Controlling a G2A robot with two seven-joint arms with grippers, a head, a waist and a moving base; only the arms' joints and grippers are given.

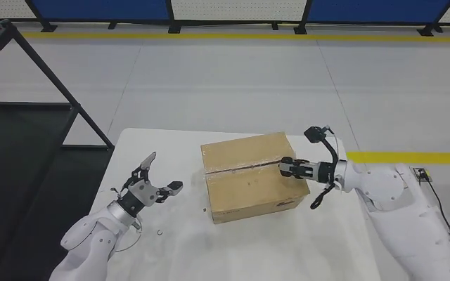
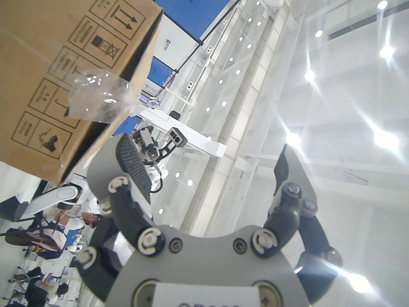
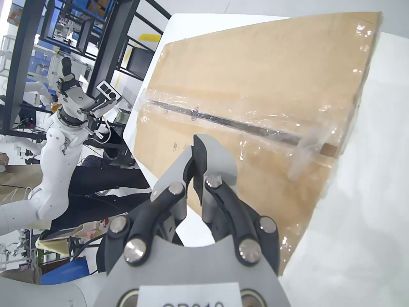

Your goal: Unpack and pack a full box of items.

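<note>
A closed cardboard box (image 1: 253,175) sits in the middle of the white table (image 1: 176,246), its top seam sealed with clear tape (image 3: 223,119). A loose end of tape (image 3: 306,151) sticks up at one end of the seam, and more crumpled tape (image 2: 99,97) hangs over the box's side (image 2: 64,65). My right gripper (image 1: 283,167) is at the box's right top edge, over the seam's end, fingers (image 3: 199,161) shut with nothing seen between them. To the left of the box, apart from it, my left gripper (image 1: 163,174) is open and empty, pads (image 2: 134,164) spread wide.
A small ring-like bit (image 1: 161,231) lies on the table in front of the left gripper. A black metal frame (image 1: 42,70) stands off the table's left side. Bare tabletop lies in front of the box and to its left.
</note>
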